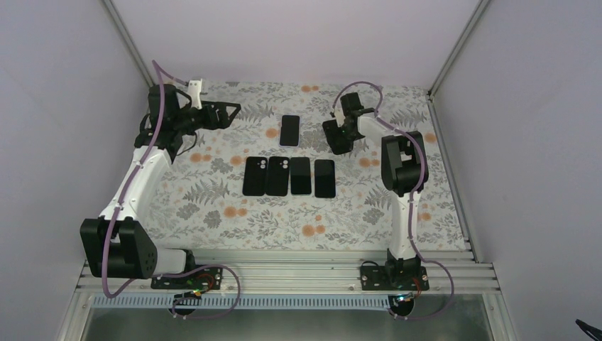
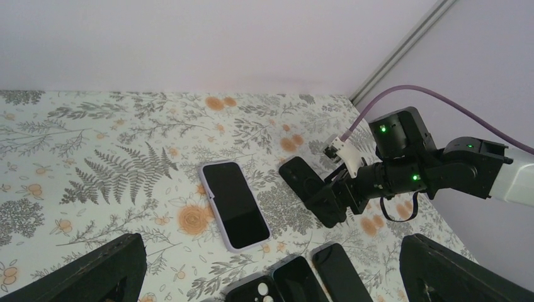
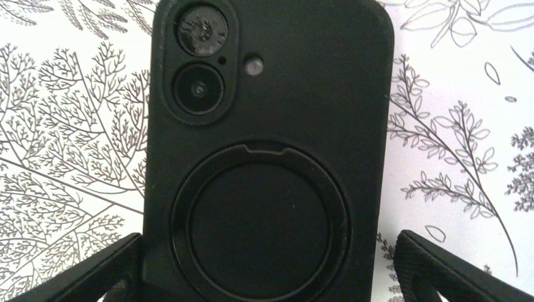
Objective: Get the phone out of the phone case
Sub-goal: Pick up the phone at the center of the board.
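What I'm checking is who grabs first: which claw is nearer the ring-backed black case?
Right. The right claw straddles the case, open; the left claw hovers well off, past the lilac-cased phone.

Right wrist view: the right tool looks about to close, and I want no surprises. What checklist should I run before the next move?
1. Black cased phone sits between the right tool fingers: ok.
2. Phone is back up, lenses showing: ok.
3. Both fingers touch the case: not ok, a gap shows beside one finger.
4. Left tool open and empty: ok.
5. Light-cased phone apart from the right tool: ok.
6. Black cased phone flat on the table: cannot tell.
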